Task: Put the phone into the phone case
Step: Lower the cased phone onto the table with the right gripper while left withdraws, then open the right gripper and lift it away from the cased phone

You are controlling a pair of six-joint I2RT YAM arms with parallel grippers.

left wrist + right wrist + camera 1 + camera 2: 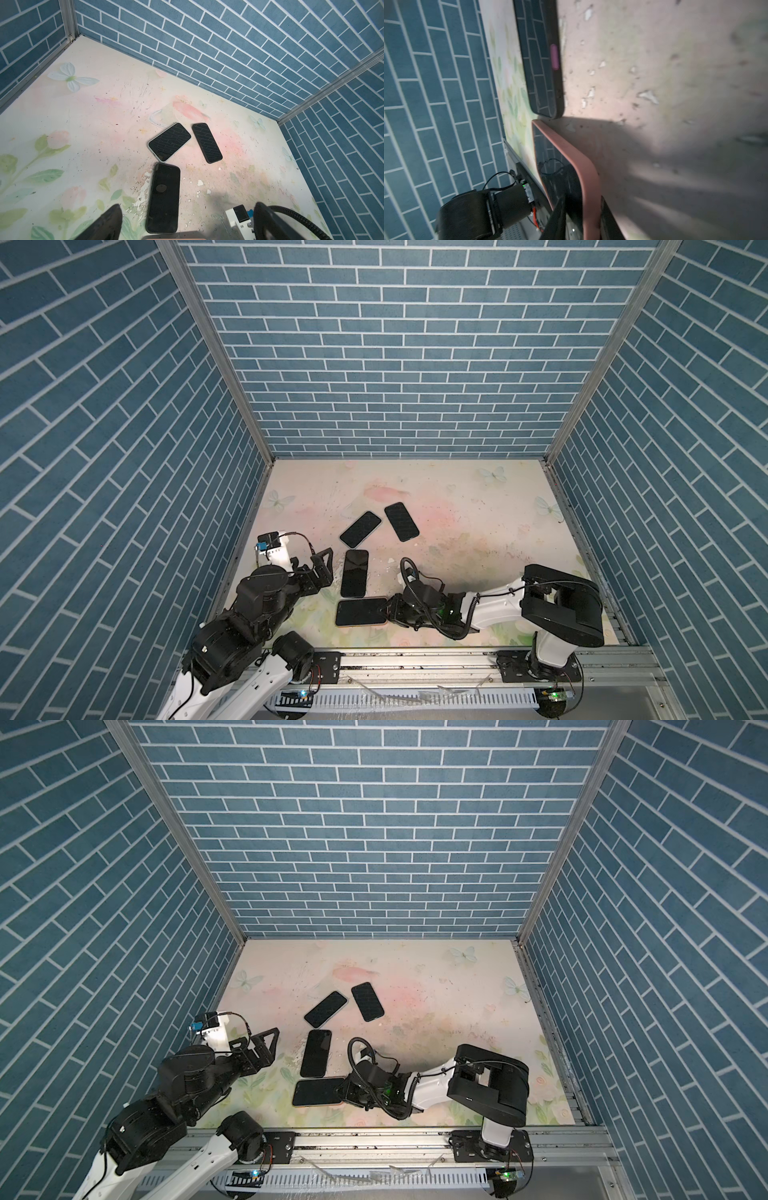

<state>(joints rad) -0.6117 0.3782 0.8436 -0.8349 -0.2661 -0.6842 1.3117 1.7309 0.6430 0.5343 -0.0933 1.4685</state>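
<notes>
Right gripper (386,611) straddles the pink-cased phone (360,612), whose near end hides between the jaws, grip impossible to confirm; left gripper (326,568) gapes wide beside a dark-cased phone (354,573).

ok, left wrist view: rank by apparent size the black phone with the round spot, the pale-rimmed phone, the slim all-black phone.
1. Black phone with the round spot: largest, though nearest the camera.
2=. Pale-rimmed phone and slim all-black phone: too alike to rank; one wider, one longer.
</notes>
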